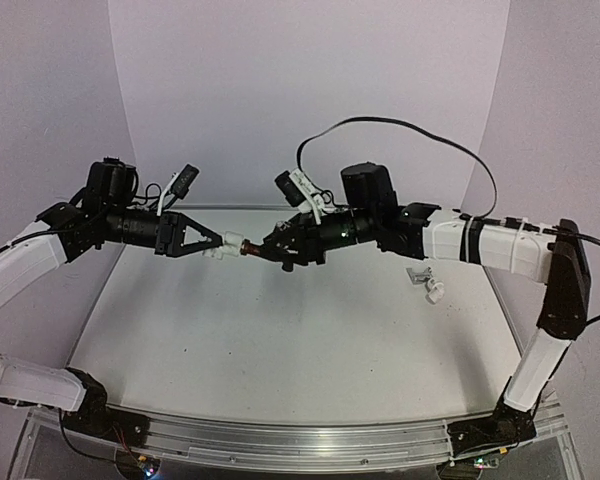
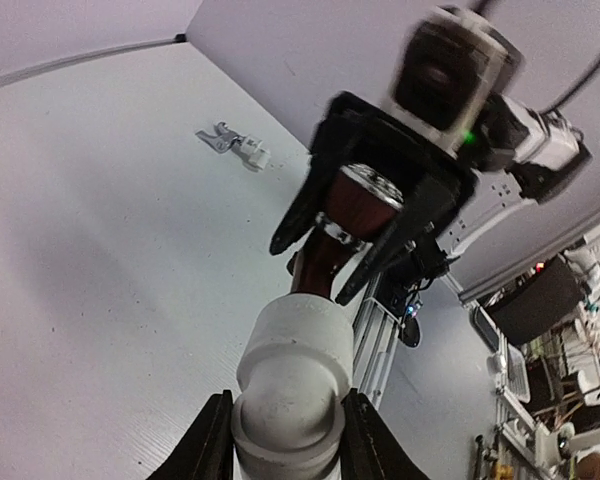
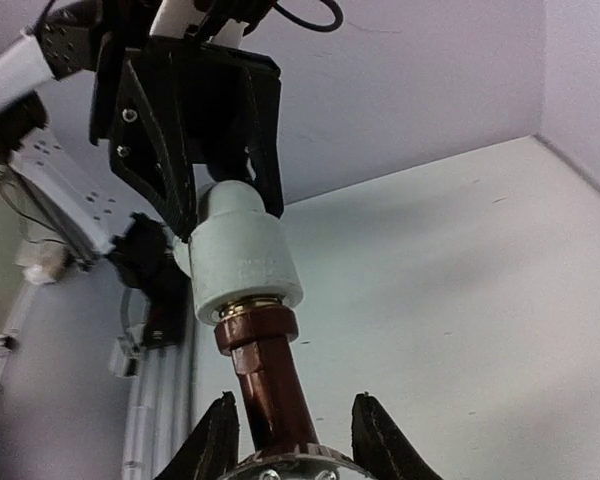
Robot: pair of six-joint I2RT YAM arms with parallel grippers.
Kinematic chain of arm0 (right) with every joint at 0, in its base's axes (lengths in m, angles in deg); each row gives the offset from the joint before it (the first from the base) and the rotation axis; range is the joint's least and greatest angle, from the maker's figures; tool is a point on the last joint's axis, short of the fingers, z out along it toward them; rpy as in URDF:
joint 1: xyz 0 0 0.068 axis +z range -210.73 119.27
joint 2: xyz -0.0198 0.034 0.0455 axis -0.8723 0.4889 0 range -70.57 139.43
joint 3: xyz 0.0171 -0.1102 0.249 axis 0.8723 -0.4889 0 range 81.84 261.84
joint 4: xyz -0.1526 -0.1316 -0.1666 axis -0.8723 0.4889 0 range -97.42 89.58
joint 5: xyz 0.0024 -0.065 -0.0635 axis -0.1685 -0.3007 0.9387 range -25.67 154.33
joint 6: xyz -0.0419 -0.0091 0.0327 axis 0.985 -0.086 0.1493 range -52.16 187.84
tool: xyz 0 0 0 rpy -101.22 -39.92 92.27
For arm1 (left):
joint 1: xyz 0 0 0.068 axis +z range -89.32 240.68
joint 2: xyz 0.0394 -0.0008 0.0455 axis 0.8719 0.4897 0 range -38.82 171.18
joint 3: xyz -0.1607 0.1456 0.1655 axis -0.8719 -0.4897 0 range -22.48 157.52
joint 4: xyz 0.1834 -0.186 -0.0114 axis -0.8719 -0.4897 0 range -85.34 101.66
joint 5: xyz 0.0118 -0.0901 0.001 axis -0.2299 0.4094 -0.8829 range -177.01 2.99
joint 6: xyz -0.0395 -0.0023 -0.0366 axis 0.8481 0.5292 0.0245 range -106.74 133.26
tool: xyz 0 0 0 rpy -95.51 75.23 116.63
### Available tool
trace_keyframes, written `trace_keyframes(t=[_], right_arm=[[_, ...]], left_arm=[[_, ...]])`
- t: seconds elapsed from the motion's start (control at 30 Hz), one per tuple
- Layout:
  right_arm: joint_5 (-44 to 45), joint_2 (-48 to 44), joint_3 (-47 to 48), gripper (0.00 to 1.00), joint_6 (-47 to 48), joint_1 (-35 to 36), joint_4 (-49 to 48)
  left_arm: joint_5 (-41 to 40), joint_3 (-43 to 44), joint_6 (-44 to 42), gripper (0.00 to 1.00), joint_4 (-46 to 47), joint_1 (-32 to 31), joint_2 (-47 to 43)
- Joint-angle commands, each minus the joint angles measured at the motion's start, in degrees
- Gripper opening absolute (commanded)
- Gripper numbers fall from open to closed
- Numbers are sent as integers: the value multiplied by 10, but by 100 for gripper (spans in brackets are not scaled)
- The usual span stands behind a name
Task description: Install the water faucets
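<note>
While, toward twelve o'clock over the table (image 1: pixel 280 340), the left gripper (image 2: pixel 285 445) is closed on the white fitting (image 2: pixel 295 360) and the right gripper (image 3: pixel 292 440) on the knob of the brown tap (image 3: pixel 265 375), threads could be crossed by off-axis turning.

The right gripper (image 3: pixel 295 405) clasps in its jaws the knob end of a dark reddish-brown faucet (image 3: pixel 270 385), whose neck meets a white pipe fitting (image 3: pixel 242 262). The left gripper (image 3: pixel 228 205) pinches the fitting's far end between black jaws, above the white worktop (image 3: pixel 460 300).
</note>
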Motion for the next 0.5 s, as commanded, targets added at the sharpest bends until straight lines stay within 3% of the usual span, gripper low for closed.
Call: trace_keyframes(t=[0.0,0.1,0.17,0.23,0.3,0.47], right_arm=[[-339,102,113,0,-301,-51,-45],[-364,106,106,0,-346,-55,-46],[-341,85,83,0,-350,-71,-45],[-282,48,44,0,-327,-96,-42],[-196,7,11,0,-239,-112,-22],[48,-98,-57,0,16,-112,52]], left_arm=[[56,-26,-166,0,5,1,-32],[1,-54,-245,0,7,0,-44],[-71,-53,-237,3,12,1,-38],[-146,-45,-174,26,24,1,-28],[-200,-40,-78,48,32,1,-18],[-197,-24,149,59,35,1,-5]])
